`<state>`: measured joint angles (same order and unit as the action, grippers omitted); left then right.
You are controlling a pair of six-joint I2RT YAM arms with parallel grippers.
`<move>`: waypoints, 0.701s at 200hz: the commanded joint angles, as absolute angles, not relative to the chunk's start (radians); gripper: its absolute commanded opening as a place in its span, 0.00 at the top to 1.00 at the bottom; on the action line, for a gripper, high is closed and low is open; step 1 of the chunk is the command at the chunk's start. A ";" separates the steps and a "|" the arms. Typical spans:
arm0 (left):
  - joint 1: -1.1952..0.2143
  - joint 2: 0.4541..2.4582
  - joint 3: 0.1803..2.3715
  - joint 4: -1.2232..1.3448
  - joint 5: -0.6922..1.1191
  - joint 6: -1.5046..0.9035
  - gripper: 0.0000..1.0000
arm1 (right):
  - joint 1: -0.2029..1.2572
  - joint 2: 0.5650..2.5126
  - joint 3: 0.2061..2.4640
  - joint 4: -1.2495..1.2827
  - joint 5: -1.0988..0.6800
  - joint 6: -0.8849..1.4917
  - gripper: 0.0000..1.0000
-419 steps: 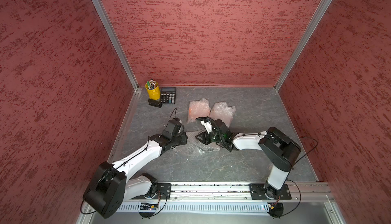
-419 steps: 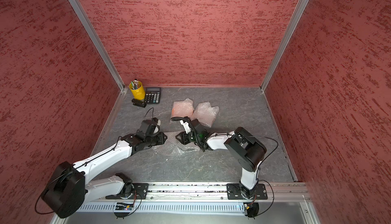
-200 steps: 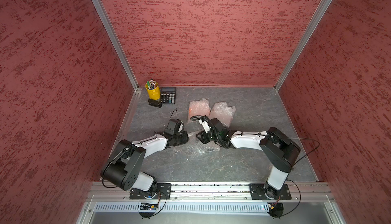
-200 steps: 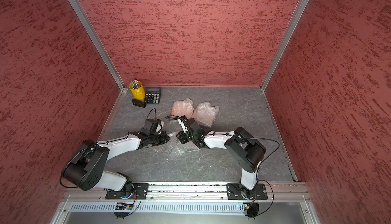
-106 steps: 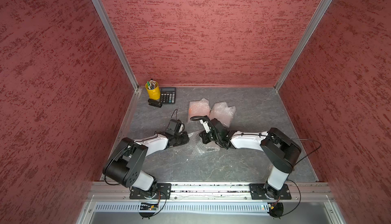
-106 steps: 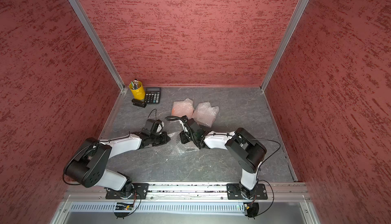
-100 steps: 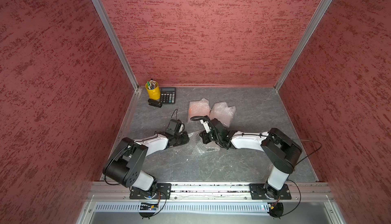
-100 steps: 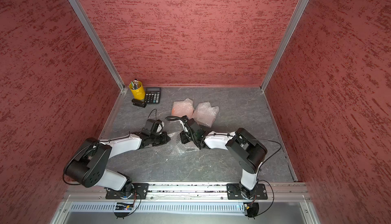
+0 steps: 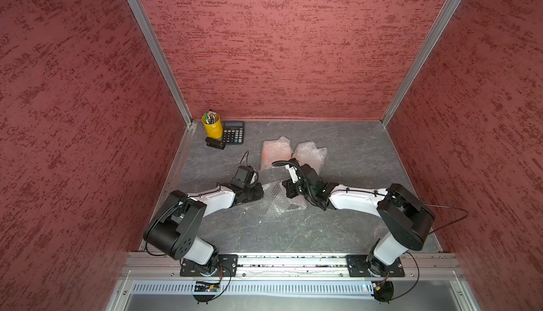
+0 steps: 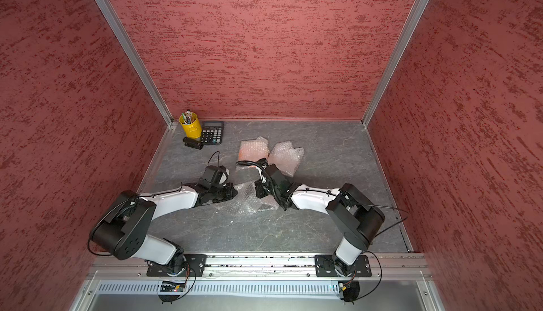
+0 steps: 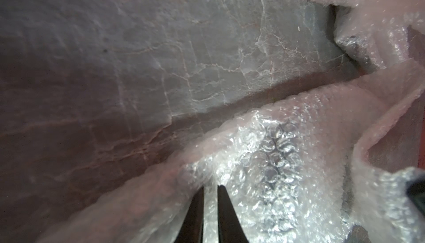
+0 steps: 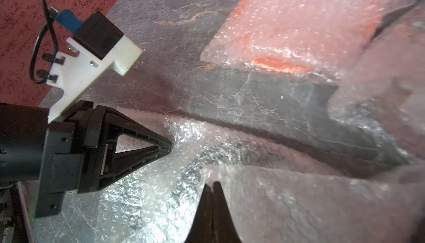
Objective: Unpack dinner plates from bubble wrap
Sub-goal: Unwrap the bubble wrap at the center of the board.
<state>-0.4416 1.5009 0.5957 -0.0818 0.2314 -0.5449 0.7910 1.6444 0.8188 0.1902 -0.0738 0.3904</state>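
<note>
Bubble wrap sheet [image 9: 274, 200], centre of bench [image 9: 293, 230], strung between both end effectors.
Left end effector [image 11: 210, 187] pinches its left edge, right end effector [image 12: 212, 183] its right; long axis side to side; wrapped orange plate [image 12: 276, 65] behind.

The left arm [image 9: 211, 202] and right arm [image 9: 352, 200] lie low, grippers facing, near but apart. The left gripper [image 11: 210, 187] pinches wrap [image 11: 271, 161] between nearly closed jaws; the right gripper [image 12: 212, 183] has its jaws pressed together.
</note>
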 commanded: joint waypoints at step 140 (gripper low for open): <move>-0.483 1.539 0.624 -0.196 0.132 -0.513 0.87 | 0.614 1.459 0.651 0.113 0.138 0.418 0.95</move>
